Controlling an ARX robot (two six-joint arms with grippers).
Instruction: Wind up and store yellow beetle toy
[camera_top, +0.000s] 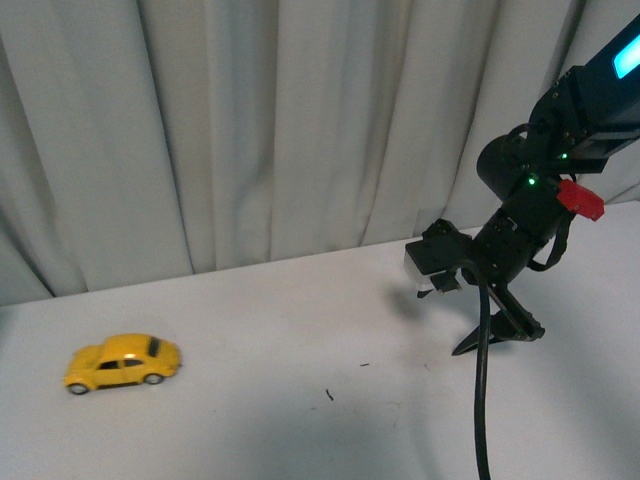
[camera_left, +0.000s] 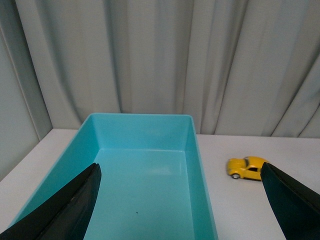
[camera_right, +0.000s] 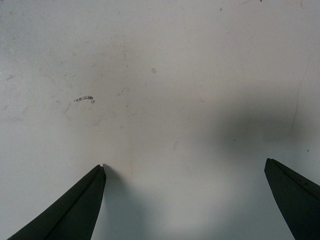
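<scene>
Yellow beetle toy (camera_left: 247, 167) sits clear of teal bin (camera_left: 196, 160).

Lighting: soft, diffuse, cool-toned, moderately dim in all 3 views. Shadows: faint, blurred-edged beside the yellow beetle toy (camera_top: 122, 362) and under the right gripper (camera_top: 500, 338) on the table (camera_top: 300, 420); broad grey patch in right wrist view. Glare: pale sheen on teal bin (camera_left: 140, 131) floor. Fingers (camera_right: 75, 210) near-black, detail lost. Slight grain, mild softness.

You're looking at what seems a lab test station: a scuffed white desk (camera_top: 300, 310) with pale curtains (camera_top: 250, 120) hung as backdrop behind the desk.
</scene>
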